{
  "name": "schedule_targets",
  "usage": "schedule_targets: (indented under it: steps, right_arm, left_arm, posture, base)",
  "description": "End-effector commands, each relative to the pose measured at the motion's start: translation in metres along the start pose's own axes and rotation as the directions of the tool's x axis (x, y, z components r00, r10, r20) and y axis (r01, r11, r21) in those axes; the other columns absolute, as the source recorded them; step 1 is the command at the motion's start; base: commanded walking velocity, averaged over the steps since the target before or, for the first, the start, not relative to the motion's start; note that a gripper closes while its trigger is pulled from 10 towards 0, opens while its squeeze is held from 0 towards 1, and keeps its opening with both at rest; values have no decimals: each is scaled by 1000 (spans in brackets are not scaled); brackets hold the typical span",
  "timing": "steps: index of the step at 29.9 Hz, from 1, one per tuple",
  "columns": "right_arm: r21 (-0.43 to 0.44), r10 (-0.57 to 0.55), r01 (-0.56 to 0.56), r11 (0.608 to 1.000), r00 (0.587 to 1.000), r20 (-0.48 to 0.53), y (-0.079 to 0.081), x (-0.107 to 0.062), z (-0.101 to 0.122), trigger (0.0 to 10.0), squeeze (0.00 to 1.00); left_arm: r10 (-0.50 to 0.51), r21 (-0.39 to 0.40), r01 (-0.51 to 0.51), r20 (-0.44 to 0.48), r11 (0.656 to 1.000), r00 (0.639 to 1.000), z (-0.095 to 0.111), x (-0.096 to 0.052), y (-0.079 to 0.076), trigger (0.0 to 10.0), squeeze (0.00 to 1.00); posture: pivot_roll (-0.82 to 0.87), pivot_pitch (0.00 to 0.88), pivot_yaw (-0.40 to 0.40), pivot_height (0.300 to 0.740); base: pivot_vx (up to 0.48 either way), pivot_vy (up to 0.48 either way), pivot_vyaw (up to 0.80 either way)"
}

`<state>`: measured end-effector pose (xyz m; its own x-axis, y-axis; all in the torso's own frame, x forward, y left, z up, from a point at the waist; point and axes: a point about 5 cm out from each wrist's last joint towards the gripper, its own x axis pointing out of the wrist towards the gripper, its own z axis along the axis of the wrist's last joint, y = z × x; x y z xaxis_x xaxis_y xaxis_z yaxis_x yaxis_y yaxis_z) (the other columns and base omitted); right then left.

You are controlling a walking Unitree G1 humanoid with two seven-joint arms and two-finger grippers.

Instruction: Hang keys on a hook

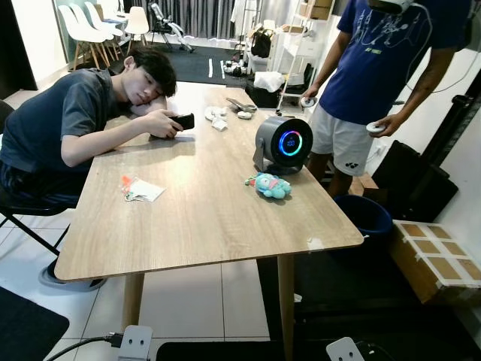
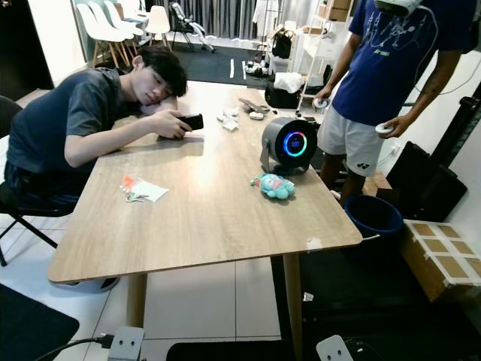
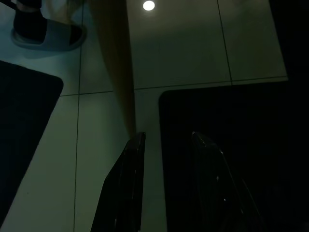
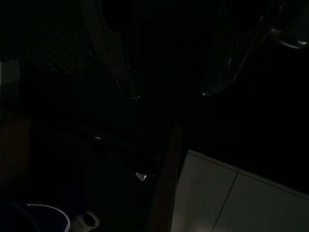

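While both arms hang low below the counter [image 1: 225,218], we see the keys [image 1: 134,193] lying on its left side beside a white packet [image 1: 147,189], well apart from either pincer. One teal plush toy [image 1: 268,185] sits just near a single round grey device [image 1: 283,143] with a glowing ring; its small display is too tiny to read. Two people are here: one seated [image 1: 68,120] at the far left, resting on the counter with one dark phone [image 1: 183,120], and one standing [image 1: 383,60] at the far right, whose blue shirt carries white print we cannot read. The left pincer [image 3: 169,164] hangs over floor tiles, fingers parted. The right pincer [image 4: 169,77] hangs in darkness, fingers also apart.
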<state>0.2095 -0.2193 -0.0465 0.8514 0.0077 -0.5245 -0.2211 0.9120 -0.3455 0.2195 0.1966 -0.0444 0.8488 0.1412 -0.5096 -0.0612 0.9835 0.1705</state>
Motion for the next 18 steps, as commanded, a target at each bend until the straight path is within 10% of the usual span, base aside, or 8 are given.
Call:
schedule_targets:
  steps: [1,18]
  right_arm:
    - [4,-11,11,1000,1000,-23,-3,-3,-7,10000,0]
    - [5,-11,11,1000,1000,-25,-2,-3,-6,10000,0]
  left_arm:
    - [-7,-18,7,-25,1000,1000,-6,-2,-5,10000,0]
    - [8,-19,-9,-35,1000,999,-5,-1,-3,10000,0]
  posture:
    - [42,85,-73,740]
    - [44,85,-72,740]
  base:
    - [0,0,0]
    - [0,386,0]
